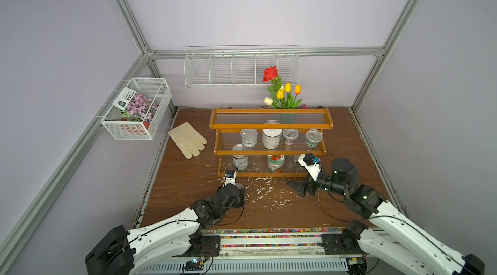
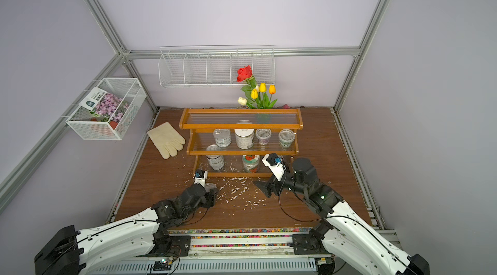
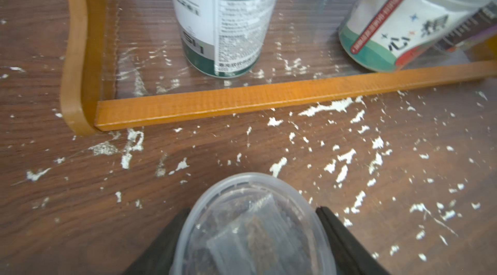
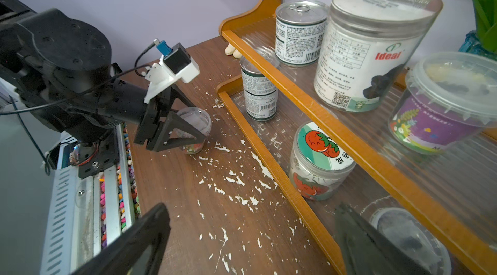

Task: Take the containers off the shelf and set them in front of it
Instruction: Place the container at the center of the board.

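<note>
Before the shelf (image 3: 242, 104), left gripper (image 3: 253, 210) clamps a clear cup (image 4: 200, 121) standing on the table (image 3: 80, 206) — sachet (image 3: 242, 236) inside. Right gripper (image 4: 250, 206) gapes empty at its bottom tier, one finger beside a dark-filled cup (image 4: 403, 236) — tin (image 4: 259, 93) and fruit-lid jar (image 4: 320, 152) farther along.

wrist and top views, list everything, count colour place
shelf: one, orange-brown, centre
tins: two, silver, middle, bottom tiers
white-lidded jar: one, middle tier
red-fruit jar: one, bottom tier
clear cups: three, two middle, one bottom
held cup: one, clear, before shelf
glove: one, cream, beside shelf
flowers: bunch, mixed, behind shelf
wire rack: one, white, back wall
mesh basket: one, white, left wall
left gripper: shut on held cup
right gripper: open, bottom tier
</note>
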Robot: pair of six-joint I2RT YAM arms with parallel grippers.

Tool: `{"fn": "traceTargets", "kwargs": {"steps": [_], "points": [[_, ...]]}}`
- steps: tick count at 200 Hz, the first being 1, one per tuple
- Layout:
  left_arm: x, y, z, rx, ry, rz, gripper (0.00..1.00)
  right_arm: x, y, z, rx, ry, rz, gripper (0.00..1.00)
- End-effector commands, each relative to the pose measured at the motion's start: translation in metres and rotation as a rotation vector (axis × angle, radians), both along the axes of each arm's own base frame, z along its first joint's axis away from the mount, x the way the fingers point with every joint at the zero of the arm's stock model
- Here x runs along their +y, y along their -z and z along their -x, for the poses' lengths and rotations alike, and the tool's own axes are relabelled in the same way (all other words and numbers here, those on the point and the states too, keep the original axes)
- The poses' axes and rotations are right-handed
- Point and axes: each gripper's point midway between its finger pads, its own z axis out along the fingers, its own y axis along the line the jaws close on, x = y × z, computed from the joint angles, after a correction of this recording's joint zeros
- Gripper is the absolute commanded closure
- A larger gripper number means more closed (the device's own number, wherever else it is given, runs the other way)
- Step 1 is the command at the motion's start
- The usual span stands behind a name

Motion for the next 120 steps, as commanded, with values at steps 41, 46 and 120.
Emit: {"fn": "traceTargets", "kwargs": {"steps": [41,46,120], "points": [[0.020,0.004,-0.009,0.010,-0.124,-0.049,0.07,0.000,0.002,-0.006,-0.044,0.011,0.021,0.02],[0.021,0.002,-0.009,0.005,-0.127,-0.050,0.05,0.000,0.002,-0.006,-0.044,0.012,0.022,0.02],[0.006,-0.095,-0.028,-0.151,-0.048,-0.029,0.00,-0.016,-0.020,-0.019,-0.084,0.122,0.005,0.02]]}}
